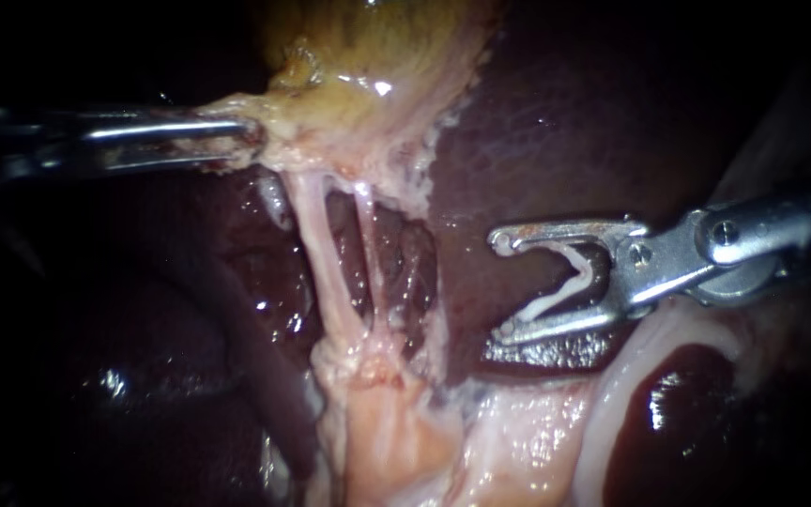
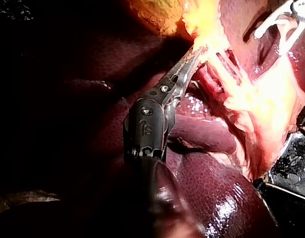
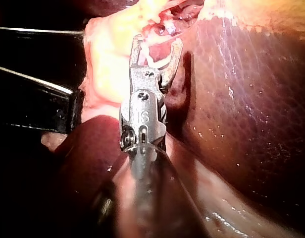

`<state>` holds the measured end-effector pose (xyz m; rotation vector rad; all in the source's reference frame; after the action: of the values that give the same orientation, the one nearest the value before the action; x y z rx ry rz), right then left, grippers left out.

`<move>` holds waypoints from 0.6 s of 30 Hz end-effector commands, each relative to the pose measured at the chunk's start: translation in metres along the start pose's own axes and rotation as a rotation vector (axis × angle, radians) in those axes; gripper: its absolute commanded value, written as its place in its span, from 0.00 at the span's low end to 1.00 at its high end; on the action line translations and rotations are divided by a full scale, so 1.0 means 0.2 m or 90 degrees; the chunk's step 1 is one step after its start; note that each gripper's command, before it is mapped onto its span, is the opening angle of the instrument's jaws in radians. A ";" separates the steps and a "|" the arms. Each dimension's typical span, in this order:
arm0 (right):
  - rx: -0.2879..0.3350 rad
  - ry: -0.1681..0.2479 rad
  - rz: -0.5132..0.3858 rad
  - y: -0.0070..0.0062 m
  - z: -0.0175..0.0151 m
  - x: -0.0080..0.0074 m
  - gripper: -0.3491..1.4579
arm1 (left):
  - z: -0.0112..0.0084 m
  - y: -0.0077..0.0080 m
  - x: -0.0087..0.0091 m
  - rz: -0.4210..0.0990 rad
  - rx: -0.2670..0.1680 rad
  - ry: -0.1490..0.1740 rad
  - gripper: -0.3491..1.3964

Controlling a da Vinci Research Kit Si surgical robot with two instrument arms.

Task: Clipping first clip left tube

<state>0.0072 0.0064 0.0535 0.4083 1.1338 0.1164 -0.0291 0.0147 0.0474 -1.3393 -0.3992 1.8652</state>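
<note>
1 clip [image 1: 560, 292] in right instrument [image 1: 501, 284], apart frm left tube [image 1: 319, 253]

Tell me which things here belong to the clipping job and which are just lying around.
In the job: right instrument, its jaws holding the clip; left tube; left instrument, jaws shut on the gallbladder.
Just there: right tube; liver.

liver [image 1: 574, 122] deep maroon, finely speckled; gallbladder [image 1: 368, 47] mustard yellow; left tube [image 1: 316, 244] and right tube [image 1: 368, 246] pale pink; clip [image 1: 563, 289] white; left instrument [image 1: 246, 136] and right instrument [image 1: 497, 286] silver
</note>
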 end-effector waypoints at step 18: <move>0.033 0.029 0.051 -0.014 0.027 0.030 0.46 | 0.002 0.004 0.000 0.004 0.002 0.006 0.00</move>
<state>0.0150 0.0042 0.0491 0.5050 1.1656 0.1764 -0.0298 0.0143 0.0471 -1.3486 -0.3871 1.8641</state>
